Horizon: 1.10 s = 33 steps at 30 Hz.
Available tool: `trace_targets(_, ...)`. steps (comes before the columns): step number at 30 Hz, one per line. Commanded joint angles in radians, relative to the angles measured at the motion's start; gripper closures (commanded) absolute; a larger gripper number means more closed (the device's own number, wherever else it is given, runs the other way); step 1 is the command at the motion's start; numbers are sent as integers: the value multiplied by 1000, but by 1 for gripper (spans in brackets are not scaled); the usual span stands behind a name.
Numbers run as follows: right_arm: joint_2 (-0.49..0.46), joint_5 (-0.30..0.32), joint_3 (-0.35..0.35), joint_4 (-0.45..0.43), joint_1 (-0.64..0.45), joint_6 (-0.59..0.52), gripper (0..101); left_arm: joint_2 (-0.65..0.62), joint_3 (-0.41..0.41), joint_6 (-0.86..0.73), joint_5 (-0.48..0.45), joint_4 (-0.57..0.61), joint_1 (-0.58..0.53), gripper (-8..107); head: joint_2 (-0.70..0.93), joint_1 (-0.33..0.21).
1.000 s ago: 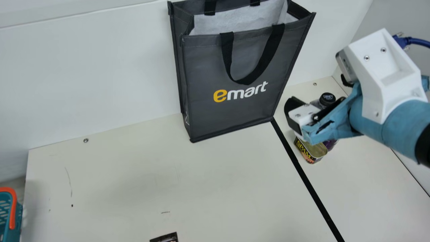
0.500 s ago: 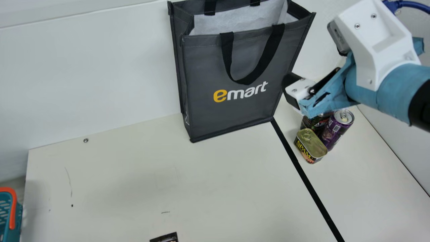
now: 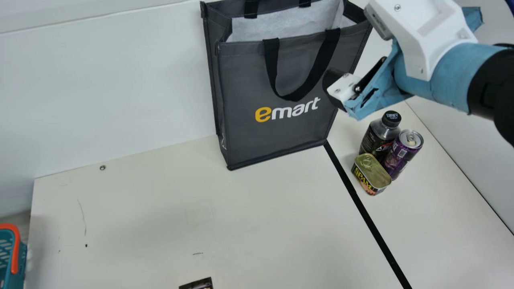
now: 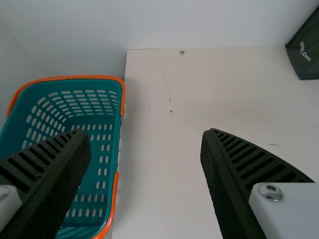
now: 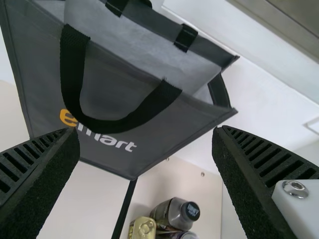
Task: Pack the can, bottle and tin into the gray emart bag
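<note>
Compared with the earlier frames of the main view, the right gripper (image 3: 332, 87) has been raised and shifted toward the upper middle, and its dark tip is now seen against the right part of the gray bag (image 3: 281, 72). The bottle (image 3: 377, 138), largely hidden a second ago, is now left uncovered. The bag and the tin (image 3: 372, 174) are found unmoved.

In the right wrist view the right gripper (image 5: 146, 134) is spread wide, and nothing is held between its fingers; whether the bag is touched cannot be told. In the left wrist view the left gripper (image 4: 146, 133) is also set wide apart and empty.

At the right of the main view, the bottle, the tin and the purple can (image 3: 403, 154) are stood upright in a tight cluster beside the black line (image 3: 371, 218). The can's lower part is partly covered by the tin. The bag is stood at upper centre, its mouth open, with a handle (image 3: 295, 96) draped down its front. At lower left a teal basket (image 3: 6, 257) is cut off by the frame's edge.
</note>
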<state>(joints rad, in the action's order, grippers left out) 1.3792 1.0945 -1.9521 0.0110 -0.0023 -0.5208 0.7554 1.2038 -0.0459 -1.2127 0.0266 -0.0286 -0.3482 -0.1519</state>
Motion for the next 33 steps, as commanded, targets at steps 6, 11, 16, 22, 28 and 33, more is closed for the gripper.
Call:
trace_targets(6,54,-3,-74,8,6,-55,10,0,0,0,0,0,0,9,-1,-23)
trace_targets(11,93,14,-129,39,5,-99,10,0,0,0,0,0,0,9,-1,-23)
trace_targets(16,138,49,-199,86,-7,-151,10,0,0,0,0,0,0,9,-1,-23)
trace_targets(22,200,96,-295,132,-19,-210,10,0,0,0,0,0,0,9,-1,-23)
trace_targets(28,258,125,-365,161,-20,-263,10,0,0,0,0,0,0,9,-1,-23)
trace_targets(33,282,125,-355,179,-11,-317,10,0,0,0,0,0,0,9,-1,-23)
